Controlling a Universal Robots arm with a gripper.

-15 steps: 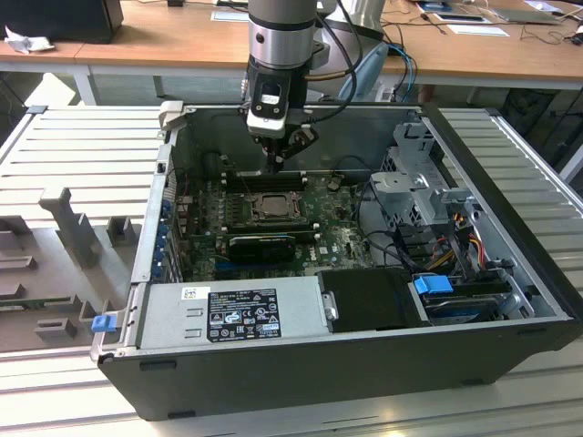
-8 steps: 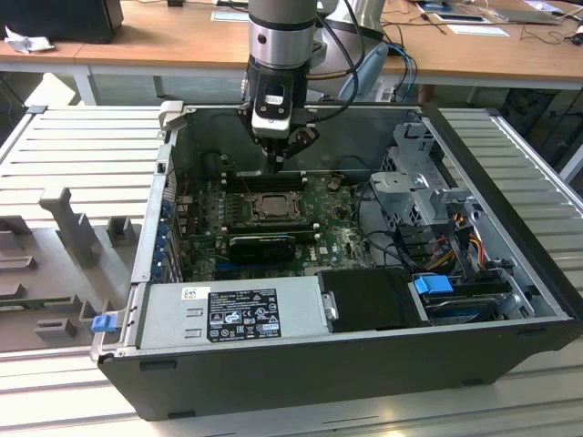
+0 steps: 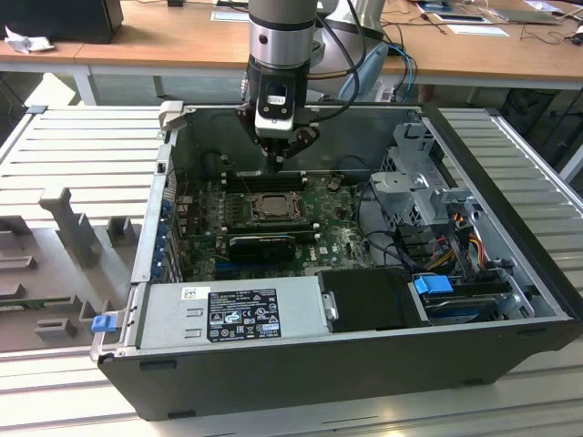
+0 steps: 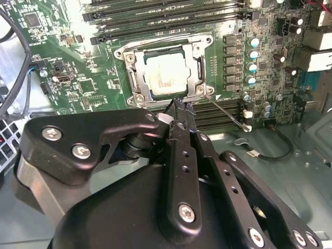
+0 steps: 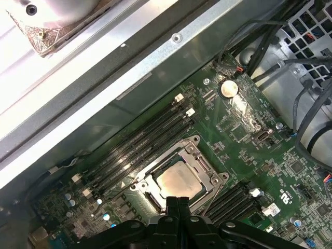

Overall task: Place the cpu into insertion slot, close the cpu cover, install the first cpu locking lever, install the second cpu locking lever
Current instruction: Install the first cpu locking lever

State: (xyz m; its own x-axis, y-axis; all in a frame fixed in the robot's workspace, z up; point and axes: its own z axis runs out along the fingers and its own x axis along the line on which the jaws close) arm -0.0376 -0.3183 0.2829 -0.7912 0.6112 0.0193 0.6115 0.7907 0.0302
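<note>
Fingers (image 5: 171, 208): pressed together tip to tip, nothing between them, clear to see in both wrist views.
Gripper (image 4: 180, 105): poised right at the edge of the socket, by one corner of the frame; whether it touched the metal, I couldn't tell.
Locking lever (image 4: 224, 112): a thin bright rod, slanted out from that same corner and across the dark memory slots (image 4: 220, 115), just beside the fingertips.
Cpu cover (image 4: 200, 62): down flat, its metal frame ringing the chip, the window open over the middle.
Cpu (image 4: 167, 74): seated in the insertion slot (image 4: 150, 94), pale silvery top showing through the cover's window.
Motherboard (image 4: 78, 78): green, spread all round the socket, with more long dark slots on the socket's other side.
Arm (image 3: 281, 36): came straight down from above in the exterior view, gripper reaching into the open computer case (image 3: 364, 373).
Power supply (image 3: 237, 309): grey box along the case's near wall, well apart from the socket.
</note>
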